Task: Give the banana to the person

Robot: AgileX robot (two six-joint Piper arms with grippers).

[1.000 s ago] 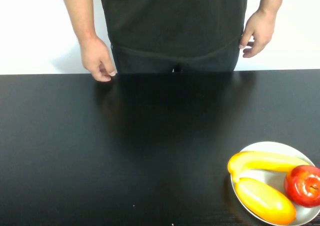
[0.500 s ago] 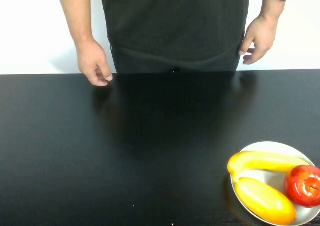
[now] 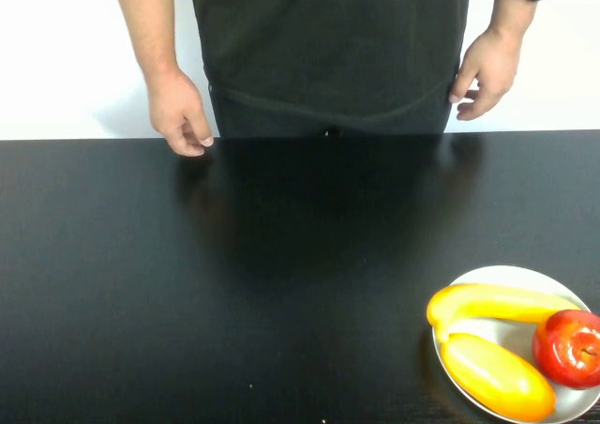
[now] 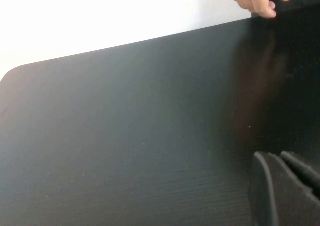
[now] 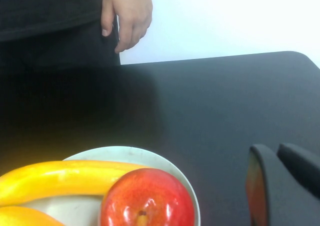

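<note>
High view downward, wrist views low, sharing table (image 3: 281,283)

Left end effector (image 4: 287,188) is just chunky matte black finger pads with soft rounded edges, and the right end effector (image 5: 285,183) looks the same, though one pad picks up an orange-red reflection. No screws, cables or markings visible on either one.

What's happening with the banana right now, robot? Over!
Left gripper low over bare table, holding nothing. Right gripper beside the plate, holding nothing. Banana on plate, against apple. Person waiting, hands down. Path open.
</note>
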